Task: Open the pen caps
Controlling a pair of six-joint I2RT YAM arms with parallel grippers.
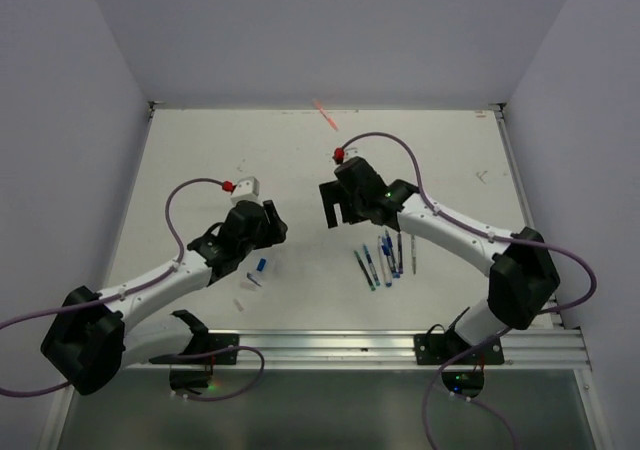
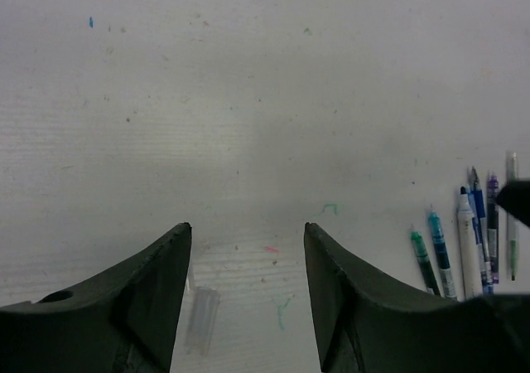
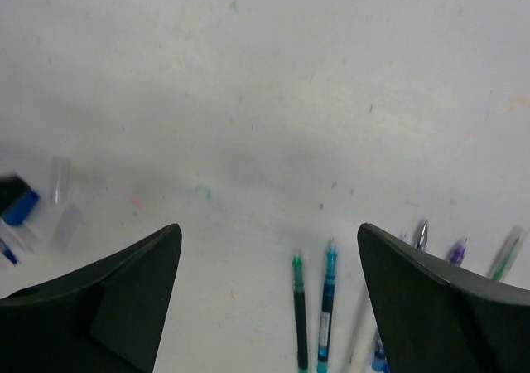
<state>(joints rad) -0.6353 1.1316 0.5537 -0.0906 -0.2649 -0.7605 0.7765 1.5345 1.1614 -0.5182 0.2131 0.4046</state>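
Several uncapped stick pens (image 1: 385, 258) lie side by side right of the table's middle; their tips also show in the left wrist view (image 2: 464, 249) and the right wrist view (image 3: 325, 307). A blue pen cap (image 1: 261, 265) lies apart to their left, seen again as a blur at the right wrist view's left edge (image 3: 18, 208). Clear caps (image 1: 250, 281) lie beside it, one near my left finger (image 2: 201, 319). My left gripper (image 1: 275, 222) (image 2: 246, 228) hangs open above bare table, holding nothing. My right gripper (image 1: 336, 218) (image 3: 269, 228) is open wide just left of the pens, also holding nothing.
An orange-red pen-like thing (image 1: 326, 115) lies near the back wall. Walls close in the white table (image 1: 450, 150) on the left, back and right. A metal rail (image 1: 330, 345) runs along the near edge between the arm bases.
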